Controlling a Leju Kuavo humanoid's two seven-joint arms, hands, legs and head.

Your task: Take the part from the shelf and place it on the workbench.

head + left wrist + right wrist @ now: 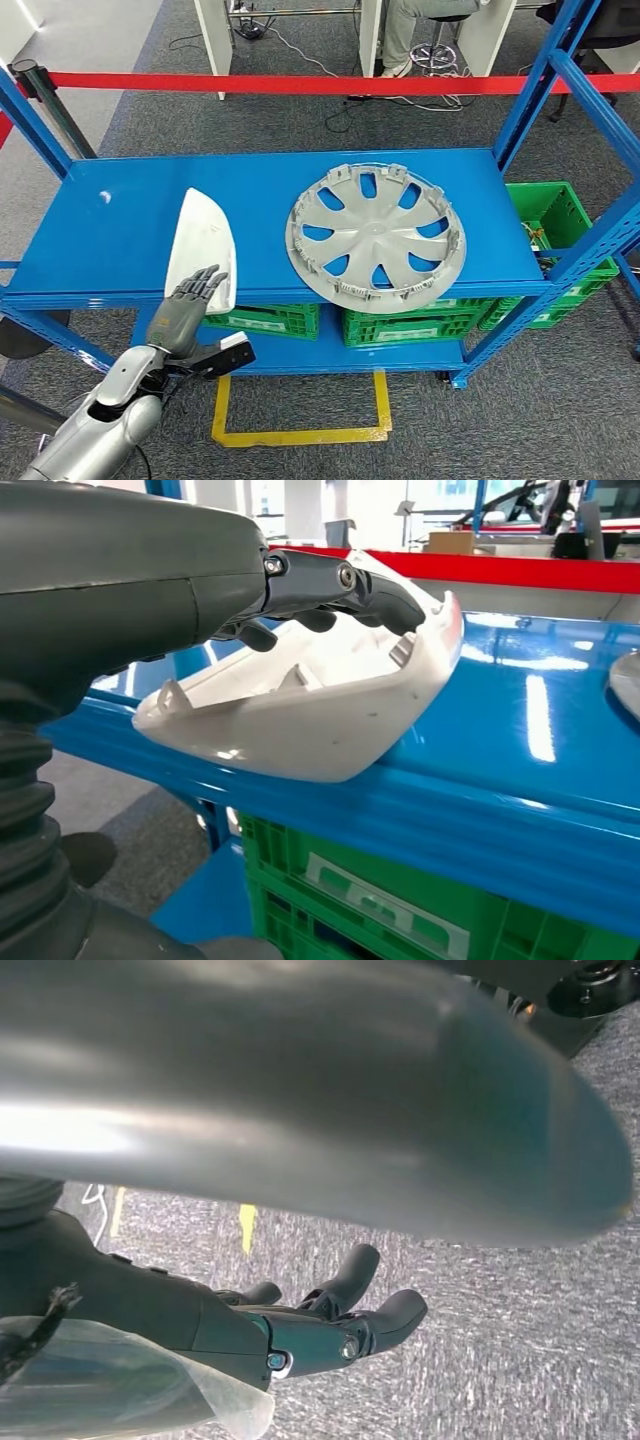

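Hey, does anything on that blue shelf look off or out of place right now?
Yes. The white part sticks out over the shelf's front edge, with the left hand resting on its near end. The hubcap lies flat but also slightly overhangs the front edge. Nothing looks spilled or broken.

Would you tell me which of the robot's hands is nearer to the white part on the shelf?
Left. The left hand rests on the white part at the front edge of the blue shelf. The right hand hangs open over grey carpet, away from it.
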